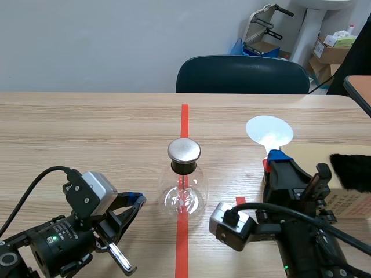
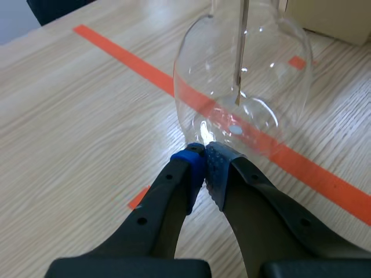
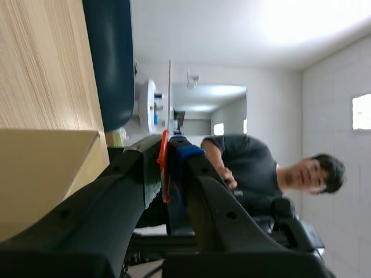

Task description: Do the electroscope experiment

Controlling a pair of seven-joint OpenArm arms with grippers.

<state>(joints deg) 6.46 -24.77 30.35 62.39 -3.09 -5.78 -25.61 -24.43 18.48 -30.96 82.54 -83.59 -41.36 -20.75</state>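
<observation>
Scene view centres on the electroscope flask (image 1: 183,194), a clear round glass bulb standing upright on the red tape line of the wooden table (image 1: 87,133) and topped by a round metal cap (image 1: 184,150). The left wrist view shows a thin rod (image 2: 240,52) hanging inside the bulb. The left gripper (image 1: 138,199) lies low just left of the flask, its fingers pressed together on nothing. Its blue pads (image 2: 188,165) meet just short of the glass, not touching it. Right of the flask, the right gripper (image 1: 276,158) is clamped on the red handle (image 3: 164,168) of a paddle (image 1: 269,132), whose white disc stands up on the gripper's far side. A cardboard box (image 1: 348,200) sits at the right edge with a black fuzzy thing (image 1: 351,171) on it. A dark chair (image 1: 242,74) stands beyond the table's far edge.
</observation>
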